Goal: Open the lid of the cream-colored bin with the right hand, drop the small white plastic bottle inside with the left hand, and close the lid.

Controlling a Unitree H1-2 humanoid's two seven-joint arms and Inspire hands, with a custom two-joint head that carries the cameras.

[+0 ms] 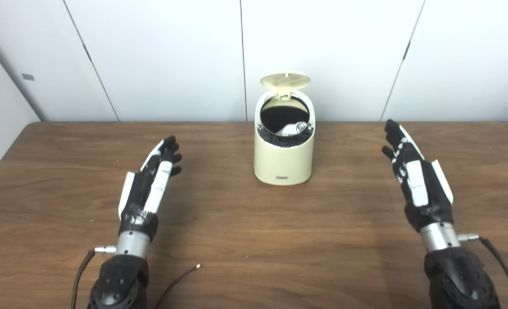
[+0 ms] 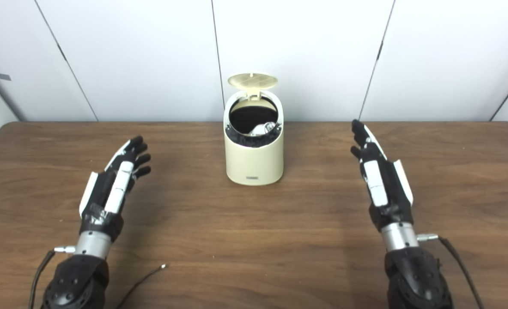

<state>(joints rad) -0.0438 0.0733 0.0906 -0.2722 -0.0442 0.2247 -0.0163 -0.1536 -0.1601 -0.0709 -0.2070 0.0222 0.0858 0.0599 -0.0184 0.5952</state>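
The cream-colored bin [image 1: 284, 165] stands at the middle back of the wooden table [image 1: 245, 240]. Its round lid [image 1: 285, 80] is tipped up and back, so the dark, bag-lined inside shows. A small white plastic bottle [image 1: 291, 128] lies inside the bin near the front rim. My left hand [image 1: 153, 180] hovers over the table to the left of the bin, open and holding nothing. My right hand [image 1: 412, 171] is to the right of the bin, also open and holding nothing. Both hands are well apart from the bin.
A loose black wire [image 1: 178, 279] lies on the table near my left forearm. White wall panels [image 1: 172, 56] rise right behind the table's far edge. A cable hangs from each wrist.
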